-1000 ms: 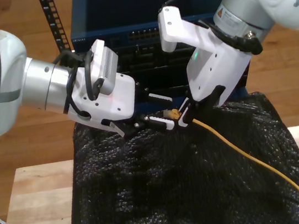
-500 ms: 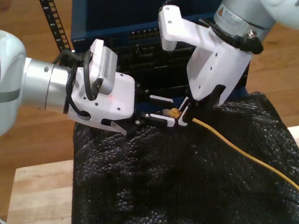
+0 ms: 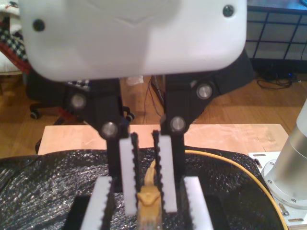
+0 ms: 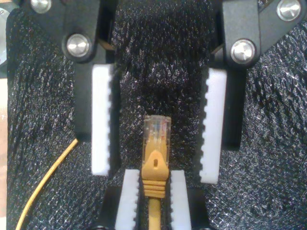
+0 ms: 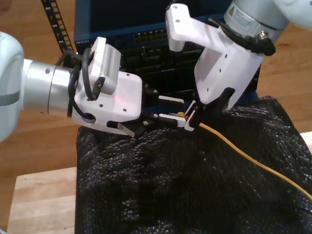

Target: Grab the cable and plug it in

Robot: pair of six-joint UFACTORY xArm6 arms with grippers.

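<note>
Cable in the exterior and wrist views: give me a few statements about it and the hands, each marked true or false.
1. My first hand is shut on the cable just behind its plug. True.
2. My second hand is clamped on the plug. False: its jaws stand open on either side of the plug, apart from it.
3. From the hands, the cable trails to the exterior view's lower left. False: it runs to the lower right.
4. The cable lies over a black sheet. True.
</note>
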